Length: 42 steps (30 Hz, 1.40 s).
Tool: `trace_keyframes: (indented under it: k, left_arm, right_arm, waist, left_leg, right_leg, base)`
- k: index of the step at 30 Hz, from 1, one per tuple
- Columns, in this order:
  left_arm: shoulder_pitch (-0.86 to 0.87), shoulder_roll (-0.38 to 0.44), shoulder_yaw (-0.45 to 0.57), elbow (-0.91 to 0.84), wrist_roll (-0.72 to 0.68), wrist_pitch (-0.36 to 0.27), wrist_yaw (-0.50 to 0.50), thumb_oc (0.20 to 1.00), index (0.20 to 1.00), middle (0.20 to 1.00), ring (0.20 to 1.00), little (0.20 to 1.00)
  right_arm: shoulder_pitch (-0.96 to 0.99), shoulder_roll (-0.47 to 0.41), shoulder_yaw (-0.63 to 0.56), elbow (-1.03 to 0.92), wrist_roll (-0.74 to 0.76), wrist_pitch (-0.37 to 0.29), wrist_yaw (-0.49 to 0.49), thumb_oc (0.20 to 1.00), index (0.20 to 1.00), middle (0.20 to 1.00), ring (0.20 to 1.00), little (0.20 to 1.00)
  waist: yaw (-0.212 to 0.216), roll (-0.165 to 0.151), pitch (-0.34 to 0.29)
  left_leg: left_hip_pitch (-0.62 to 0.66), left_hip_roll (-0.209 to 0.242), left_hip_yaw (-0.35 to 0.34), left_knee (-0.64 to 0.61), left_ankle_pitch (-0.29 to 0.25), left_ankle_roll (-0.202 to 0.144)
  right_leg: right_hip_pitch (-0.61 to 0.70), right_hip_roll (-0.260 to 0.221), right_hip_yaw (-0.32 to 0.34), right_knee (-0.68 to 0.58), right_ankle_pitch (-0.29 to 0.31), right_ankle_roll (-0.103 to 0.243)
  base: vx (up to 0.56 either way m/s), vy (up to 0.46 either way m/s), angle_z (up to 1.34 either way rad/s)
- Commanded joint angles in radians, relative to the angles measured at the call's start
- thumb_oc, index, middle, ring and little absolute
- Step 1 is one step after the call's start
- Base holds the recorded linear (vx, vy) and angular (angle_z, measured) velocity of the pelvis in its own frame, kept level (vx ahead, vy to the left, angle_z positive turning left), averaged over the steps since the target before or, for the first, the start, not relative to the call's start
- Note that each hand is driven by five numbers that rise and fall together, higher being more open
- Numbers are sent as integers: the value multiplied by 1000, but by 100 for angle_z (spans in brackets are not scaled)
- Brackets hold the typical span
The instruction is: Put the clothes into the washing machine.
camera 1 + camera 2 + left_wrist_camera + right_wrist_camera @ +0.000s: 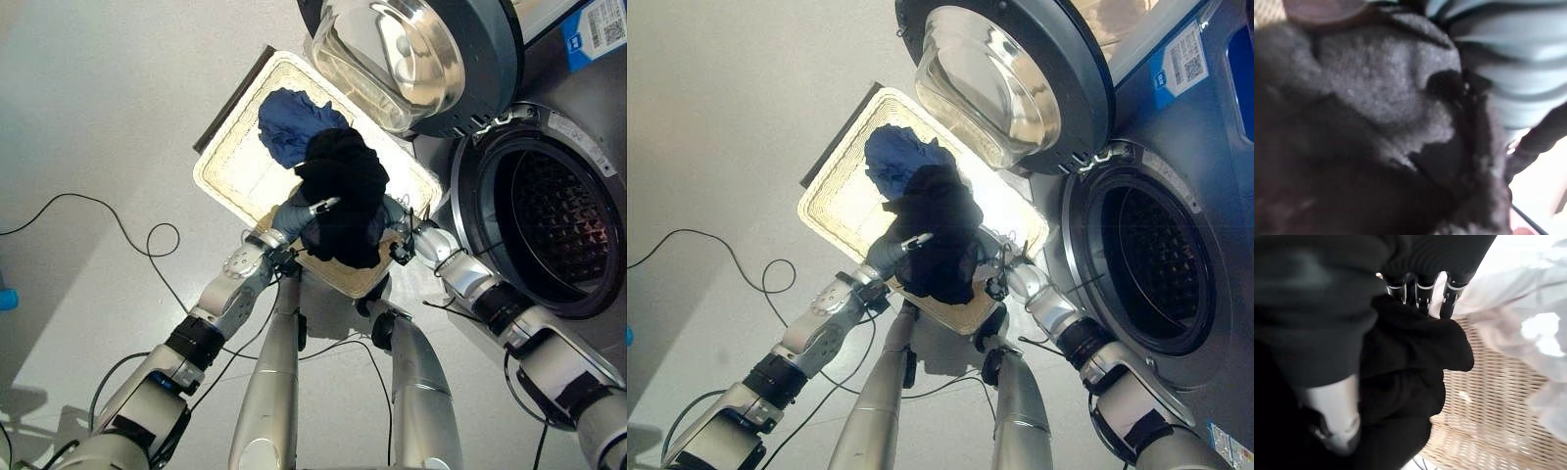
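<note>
Above the wicker basket (pixel 230 162), the left hand clutches the black garment (pixel 343 196), the right hand open against it.

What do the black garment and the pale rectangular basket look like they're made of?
The black garment, held up by the left hand, looks like soft fleece or a thick knit: the left wrist view shows a nubbly, matte surface. The pale rectangular basket looks woven, probably wicker or rattan, going by its ribbed straw-coloured weave.
</note>
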Motion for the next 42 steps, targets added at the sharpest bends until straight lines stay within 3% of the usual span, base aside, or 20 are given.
trace_keyframes:
  k: [1,7,13,17,21,25,27,28,32,37,42]
  left_arm:
    - [-43,-83,-32,-102,-18,10,-66,200,200,200,200,200]
    - [-66,-98,-54,-79,43,2,-24,200,200,200,200,200]
    - [-64,-90,-48,-62,111,-28,13,200,200,200,200,200]
    - [-51,-68,-28,-47,130,-64,38,200,200,200,200,200]
    - [-44,-52,-13,-29,134,-92,44,200,200,200,200,200]
    - [-35,-32,6,-14,136,-110,44,200,200,200,200,200]
    - [-32,-17,16,5,138,-126,39,200,200,200,200,200]
    - [-32,-17,16,5,138,-126,39,200,200,200,200,200]
    - [-44,3,17,39,124,-149,22,200,200,200,200,200]
    - [-57,-3,22,63,121,-162,4,200,200,200,200,200]
    - [-77,-22,20,76,132,-160,-3,200,200,200,200,200]
  right_arm:
    - [-34,7,21,-35,5,-23,9,1000,1000,1000,1000,1000]
    - [-46,49,-14,-83,107,-66,-33,1000,1000,1000,1000,1000]
    - [-5,62,-72,-137,284,-117,32,1000,1000,1000,1000,1000]
    - [70,66,-145,-187,522,-119,204,1000,1000,1000,1000,1000]
    - [114,55,-184,-201,635,-100,319,1000,1000,1000,1000,1000]
    - [162,32,-224,-202,750,-57,440,1000,1000,1000,1000,1000]
    - [183,16,-255,-176,878,-14,562,1000,1000,1000,1000,1000]
    - [183,16,-255,-176,878,-14,562,1000,1000,1000,1000,1000]
    - [190,11,-297,-112,1096,43,770,1000,1000,1000,1000,1000]
    - [186,36,-332,-84,1217,114,931,1000,1000,1000,1000,1000]
    - [162,69,-335,-57,1234,181,1053,1000,1000,1000,1000,1000]
  waist:
    - [-6,68,-13]
    - [-10,75,-13]
    - [-18,74,-13]
    - [-30,67,-13]
    - [-38,59,-13]
    - [-46,48,-13]
    - [-50,40,-13]
    - [-50,40,-13]
    - [-50,35,-13]
    - [-50,34,-13]
    - [-49,32,-13]
  left_leg:
    - [6,-80,51,73,-105,42]
    - [0,-88,54,73,-102,47]
    - [0,-88,62,74,-102,48]
    - [5,-84,72,75,-104,47]
    - [8,-78,79,75,-107,45]
    - [13,-72,84,76,-109,41]
    - [19,-67,87,73,-111,38]
    - [19,-67,87,73,-111,38]
    - [29,-63,87,67,-115,33]
    - [27,-63,84,68,-119,30]
    - [23,-62,81,69,-123,26]
  right_leg:
    - [28,26,-30,-204,201,92]
    - [20,34,-21,-206,203,91]
    - [20,37,-16,-208,202,92]
    - [23,41,-11,-205,199,93]
    - [24,41,-11,-202,198,96]
    - [28,42,-10,-200,198,98]
    - [33,44,-12,-201,197,99]
    - [33,44,-12,-201,197,99]
    - [43,45,-14,-206,196,102]
    - [42,43,-15,-203,193,105]
    - [42,41,-20,-207,193,108]
  base:
    - [0,0,0]
    - [3,12,0]
    - [0,7,0]
    - [2,21,0]
    - [0,0,0]
    - [0,0,0]
    - [0,0,0]
    - [0,0,0]
    - [0,0,0]
    - [0,0,0]
    - [0,0,0]
